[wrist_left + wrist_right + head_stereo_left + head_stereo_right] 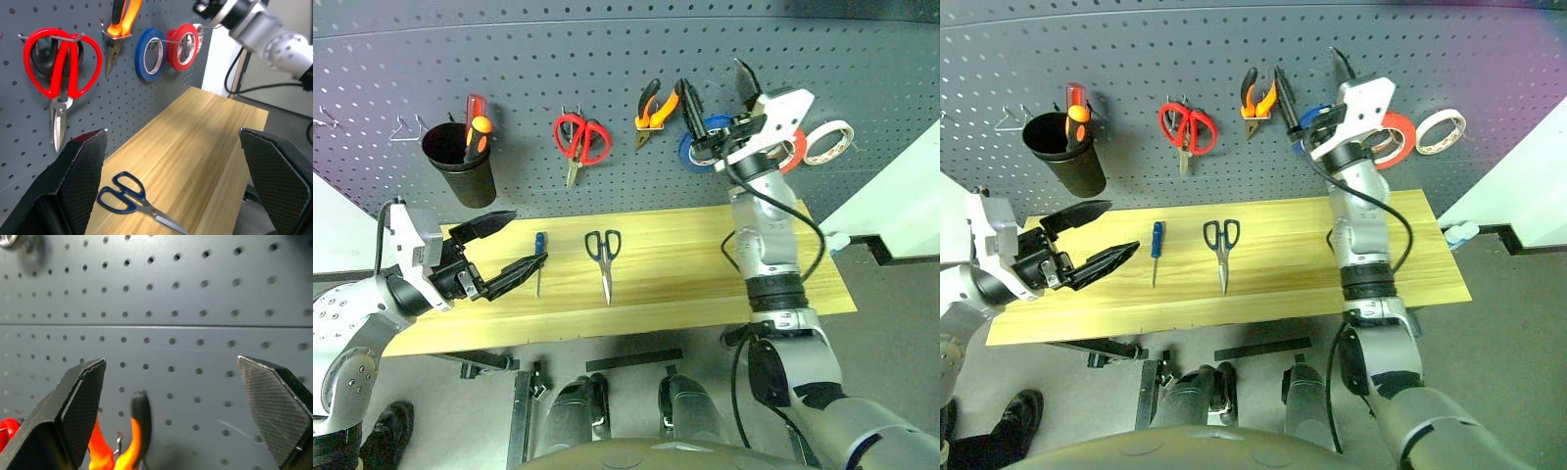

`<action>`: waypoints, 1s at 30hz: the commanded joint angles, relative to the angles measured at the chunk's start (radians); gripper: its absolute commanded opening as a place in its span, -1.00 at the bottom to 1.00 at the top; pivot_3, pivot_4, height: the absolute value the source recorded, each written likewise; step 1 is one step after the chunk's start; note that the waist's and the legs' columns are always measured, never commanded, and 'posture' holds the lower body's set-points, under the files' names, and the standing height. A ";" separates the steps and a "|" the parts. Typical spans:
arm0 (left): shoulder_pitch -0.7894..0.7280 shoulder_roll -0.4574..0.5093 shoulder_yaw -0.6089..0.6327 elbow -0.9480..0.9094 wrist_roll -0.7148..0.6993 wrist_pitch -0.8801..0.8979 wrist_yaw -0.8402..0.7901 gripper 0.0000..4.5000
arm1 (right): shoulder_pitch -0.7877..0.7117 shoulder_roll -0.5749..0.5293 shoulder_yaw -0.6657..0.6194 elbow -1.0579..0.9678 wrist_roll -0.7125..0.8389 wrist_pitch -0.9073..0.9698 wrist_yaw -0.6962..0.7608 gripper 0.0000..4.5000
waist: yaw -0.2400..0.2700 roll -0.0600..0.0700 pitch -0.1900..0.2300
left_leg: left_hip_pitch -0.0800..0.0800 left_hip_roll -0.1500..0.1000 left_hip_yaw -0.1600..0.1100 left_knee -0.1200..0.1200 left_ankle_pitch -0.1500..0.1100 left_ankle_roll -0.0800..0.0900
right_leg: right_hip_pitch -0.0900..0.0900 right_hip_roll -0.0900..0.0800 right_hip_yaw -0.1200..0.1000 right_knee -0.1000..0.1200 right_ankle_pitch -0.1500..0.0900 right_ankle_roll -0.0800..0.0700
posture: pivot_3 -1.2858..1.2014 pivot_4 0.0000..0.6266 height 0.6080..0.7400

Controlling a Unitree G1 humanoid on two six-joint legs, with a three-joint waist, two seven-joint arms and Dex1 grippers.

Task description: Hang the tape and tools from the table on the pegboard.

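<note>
**Q:** What's on the pegboard [626, 59] from where you sit?

**A:** From the robot's left to its right I see a black cup [462, 162] holding red and orange-handled screwdrivers [476, 125], then red-handled scissors [579, 140], then the pliers [651, 111] with orange-and-black handles hanging on a hook. Past those, the blue roll [150, 54], the red tape [184, 47] just beside it on the hooks, and a whitish roll [828, 141] farthest right.

**Q:** And the table [705, 284]?

**A:** Two task items lie flat on the wood. The dark-handled scissors [604, 257] sit near the middle, blades pointing toward the near edge. The blue-handled screwdriver [539, 260] lies to their left, apart from them, handle toward the board.

**Q:** Right gripper?

**A:** I have the right gripper [713, 96] raised up against the board, in front of the blue roll and just right of the pliers. Its fingers are spread wide with nothing between them. In the right wrist view I see bare grey holes between the two fingertips [78, 396], with the pliers' orange handles low in the gap.

**Q:** Left gripper?

**A:** The left gripper [511, 245] hangs over the left end of the table, pointing roughly level toward the screwdriver, well above it. It doesn't touch it. Fingers spread, empty. The left wrist view looks between them at the dark scissors on the wood.
</note>
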 commanded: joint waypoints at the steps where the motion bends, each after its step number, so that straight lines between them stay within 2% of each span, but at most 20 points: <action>1: 0.004 -0.004 0.012 -0.006 -0.001 -0.017 -0.003 1.00 | 0.061 -0.069 -0.020 -0.133 0.173 0.204 0.139 0.99 | 0.000 0.000 0.000 | 0.000 0.000 0.000 0.000 0.000 0.000 | 0.000 0.000 0.000 0.000 0.000 0.000 | -0.04 -0.46 1.00; 6: -0.003 -0.018 0.005 -0.003 -0.005 -0.017 -0.002 1.00 | 0.140 -0.185 -0.064 -0.121 0.282 0.338 0.320 0.99 | 0.003 0.000 0.000 | 0.000 0.000 0.000 0.000 -0.001 0.001 | 0.001 -0.001 0.000 -0.001 0.000 0.000 | -0.05 -0.45 1.00; 15: 0.017 -0.030 0.002 -0.014 0.003 -0.016 0.004 1.00 | 0.273 -0.337 -0.011 -0.081 0.252 0.365 0.640 0.99 | 0.000 0.000 0.000 | 0.000 0.001 0.000 0.000 -0.004 0.007 | 0.002 -0.001 0.000 -0.003 0.000 0.000 | -0.05 -0.42 1.00; 19: 0.028 -0.045 -0.013 -0.007 0.021 -0.023 0.015 1.00 | 0.259 -0.387 0.023 -0.028 0.215 0.351 0.762 0.99 | 0.001 0.000 0.000 | 0.001 0.001 0.000 0.001 -0.005 0.008 | 0.002 -0.001 0.000 -0.003 0.000 0.000 | -0.06 -0.40 1.00; 24: 0.026 -0.078 -0.036 0.028 0.083 -0.040 0.066 1.00 | 0.245 -0.470 0.073 0.001 0.222 0.433 0.955 0.99 | 0.004 0.000 0.000 | 0.001 0.001 0.000 0.001 -0.006 0.009 | 0.003 -0.002 0.000 -0.004 0.000 -0.001 | -0.07 -0.38 1.00; 30: 0.025 -0.153 -0.096 0.094 0.212 -0.093 0.161 1.00 | 0.219 -0.485 0.083 0.051 0.206 0.420 1.061 0.99 | 0.002 0.000 0.000 | 0.000 0.001 -0.001 0.001 -0.008 0.007 | 0.003 -0.003 0.000 -0.006 0.001 -0.001 | -0.07 -0.37 1.00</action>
